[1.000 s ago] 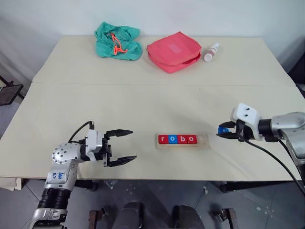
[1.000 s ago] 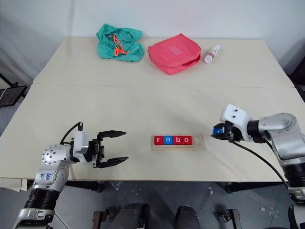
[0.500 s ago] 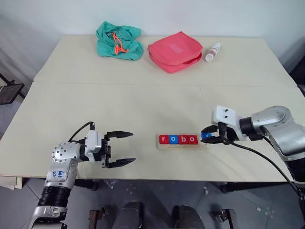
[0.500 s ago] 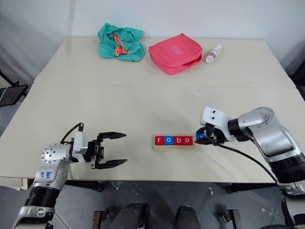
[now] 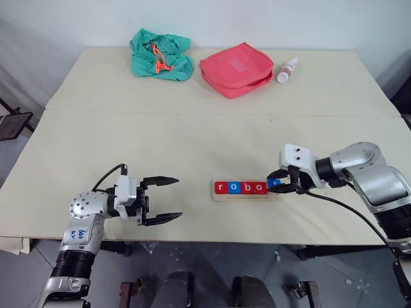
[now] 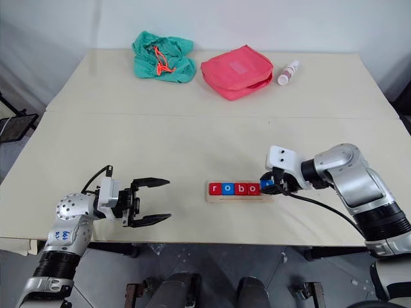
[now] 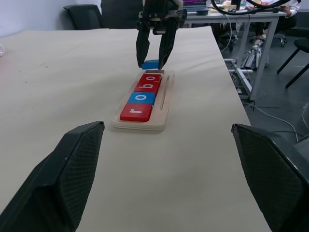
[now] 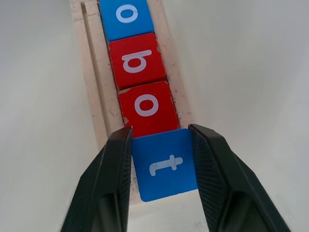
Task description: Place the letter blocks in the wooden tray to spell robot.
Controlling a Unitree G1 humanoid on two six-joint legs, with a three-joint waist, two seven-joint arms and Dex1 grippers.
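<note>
Long narrow pale wooden tray (image 5: 246, 190) near the front edge of the cream tabletop (image 5: 192, 141), a little right of centre. In its slot, four flat square letter blocks (image 5: 240, 187) in a row: red "r" (image 5: 221, 188), blue "o" (image 5: 234, 188), red "b" (image 5: 246, 188), red "o" (image 5: 259, 188), edge to edge. Fifth block, the blue "t" tile (image 8: 165, 164), at the tray's right end, touching the last red "o" and sitting between the two black fingers (image 8: 104, 183) of the right gripper (image 5: 279, 182), which flank its sides; cannot tell whether pressed or just released. Left gripper (image 5: 162, 199) over the front-left part of the tabletop, well apart from the tray, jaws spread wide, nothing between them. Along the far edge: crumpled green cloth bag with orange cord (image 5: 159, 54), flat pink fabric pouch (image 5: 234, 68), small white bottle lying on its side (image 5: 285, 69).
</note>
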